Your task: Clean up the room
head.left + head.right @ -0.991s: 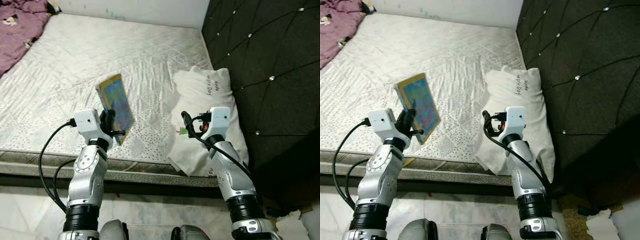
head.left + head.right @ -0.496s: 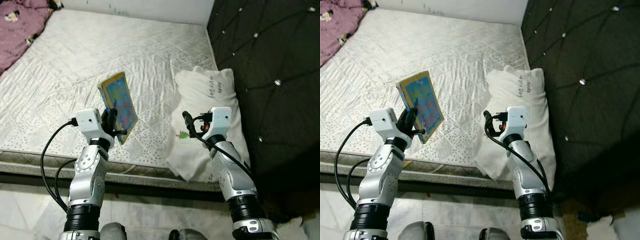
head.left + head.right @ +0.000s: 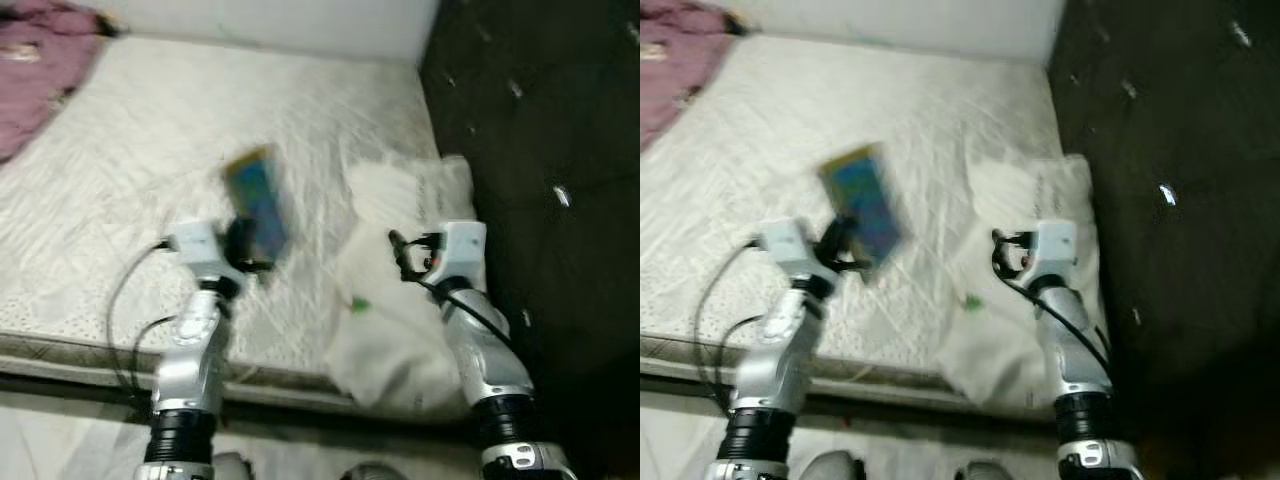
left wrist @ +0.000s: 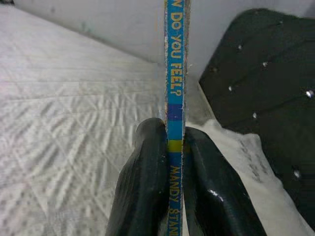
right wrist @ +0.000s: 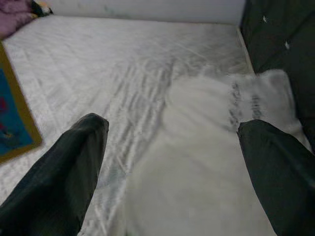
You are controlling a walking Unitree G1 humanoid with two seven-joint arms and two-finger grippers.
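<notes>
Risk we see: thin blue-and-yellow picture book (image 4: pixel 175 73), pinched upright by its spine between left gripper (image 4: pixel 173 162) jaws above white quilted mattress (image 3: pixel 130 180), could pivot out; right gripper (image 5: pixel 172 162) jaws spread, empty.

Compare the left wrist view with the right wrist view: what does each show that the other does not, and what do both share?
Left wrist view alone: the book's spine lettering, pinched between the left gripper's fingers. Right wrist view alone: the right gripper's fingers spread wide, and a purple blanket at the far corner. Both: mattress, white pillow, dark headboard.
</notes>
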